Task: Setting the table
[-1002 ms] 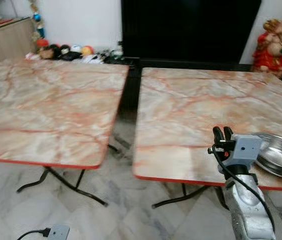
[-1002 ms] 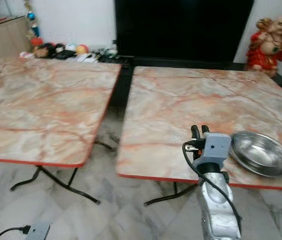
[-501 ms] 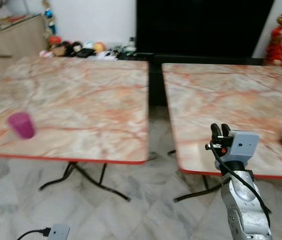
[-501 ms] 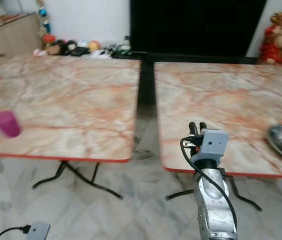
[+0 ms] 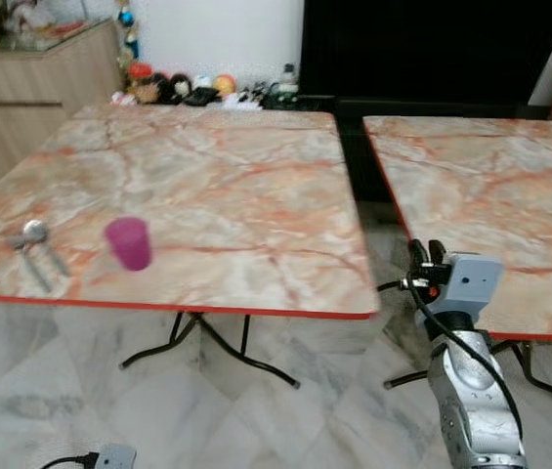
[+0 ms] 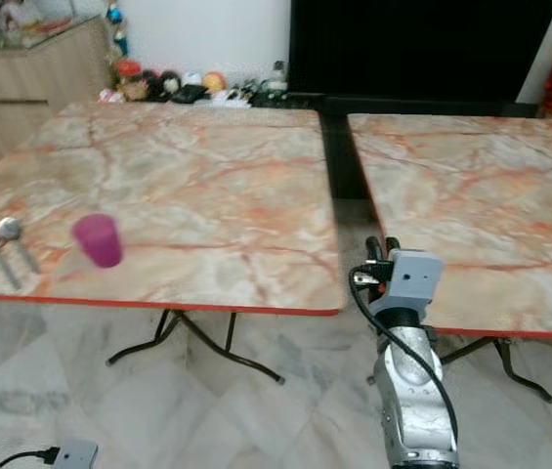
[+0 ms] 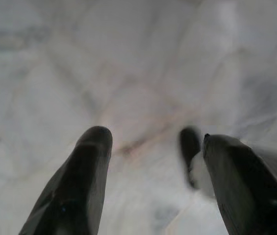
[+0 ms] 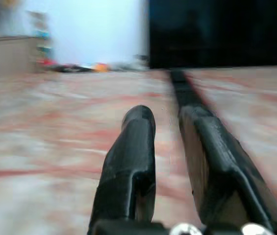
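Two square tables with pink-veined marble tops stand side by side; the left-hand marble table [image 5: 207, 195] is the landmark here. On it, close to its near edge, stands a small magenta plastic cup [image 5: 128, 242], and just to the left of the cup lie a metal spoon and fork [image 5: 33, 250], though blur makes it hard to tell exactly which utensils they are. The right gripper [image 5: 423, 256] is held up off the table's near right corner, over the gap between the tables, its two black fingers partly open with a clear gap between them, holding nothing. The left gripper [image 7: 150, 161] hangs over the pale marble floor [image 7: 104, 63], fingers spread. Judging from this, the step is approaching the table; the robot should square up to the cup and cutlery and stop fully before reaching.
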`<state>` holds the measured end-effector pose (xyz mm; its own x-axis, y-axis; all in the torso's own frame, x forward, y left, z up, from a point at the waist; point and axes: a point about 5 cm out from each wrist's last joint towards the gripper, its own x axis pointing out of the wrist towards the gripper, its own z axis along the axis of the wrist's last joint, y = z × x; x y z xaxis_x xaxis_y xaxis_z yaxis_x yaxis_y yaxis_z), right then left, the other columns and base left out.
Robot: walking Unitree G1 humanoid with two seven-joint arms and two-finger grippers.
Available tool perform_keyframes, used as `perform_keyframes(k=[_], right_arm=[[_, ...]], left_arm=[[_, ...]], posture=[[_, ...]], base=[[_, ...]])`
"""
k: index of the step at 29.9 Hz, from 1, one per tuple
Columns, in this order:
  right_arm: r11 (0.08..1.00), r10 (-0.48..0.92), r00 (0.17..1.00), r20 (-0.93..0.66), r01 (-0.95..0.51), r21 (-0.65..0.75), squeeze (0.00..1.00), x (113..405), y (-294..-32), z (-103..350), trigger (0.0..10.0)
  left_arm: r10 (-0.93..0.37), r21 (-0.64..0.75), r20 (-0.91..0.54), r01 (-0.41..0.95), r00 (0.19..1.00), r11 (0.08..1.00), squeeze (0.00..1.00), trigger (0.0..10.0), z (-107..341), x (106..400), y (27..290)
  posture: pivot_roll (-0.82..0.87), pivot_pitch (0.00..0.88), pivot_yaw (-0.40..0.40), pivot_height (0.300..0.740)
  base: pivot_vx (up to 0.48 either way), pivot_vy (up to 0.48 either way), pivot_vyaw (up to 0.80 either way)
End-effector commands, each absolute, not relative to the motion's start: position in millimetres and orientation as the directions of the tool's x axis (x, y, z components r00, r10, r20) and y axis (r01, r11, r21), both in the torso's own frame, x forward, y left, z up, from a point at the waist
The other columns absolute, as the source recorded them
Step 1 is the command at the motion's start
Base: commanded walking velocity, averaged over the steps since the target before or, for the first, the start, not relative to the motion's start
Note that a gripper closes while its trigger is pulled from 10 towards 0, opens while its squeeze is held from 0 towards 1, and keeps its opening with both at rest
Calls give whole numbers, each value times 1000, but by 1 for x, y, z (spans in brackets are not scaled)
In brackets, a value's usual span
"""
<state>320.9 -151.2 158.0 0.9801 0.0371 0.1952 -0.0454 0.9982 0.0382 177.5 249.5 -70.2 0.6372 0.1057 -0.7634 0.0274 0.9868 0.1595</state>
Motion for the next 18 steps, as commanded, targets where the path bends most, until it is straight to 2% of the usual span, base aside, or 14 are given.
perform_keyframes(k=[1, 18], right_arm=[[1000, 13, 978, 208, -18, 21, 0, 321, -161, 162, 10000], [1000, 23, 977, 210, -27, 15, 0, 322, -156, 162, 10000]], left_arm=[[105, 150, -778, 21, 620, 988, 0, 10000, -74, 173, 247], [107, 146, -789, 16, 605, 989, 0, 10000, -77, 168, 245]], posture=[[-17, 106, -3, 740], [-14, 112, -8, 740]], base=[[0, 480, 0], [0, 480, 0]])
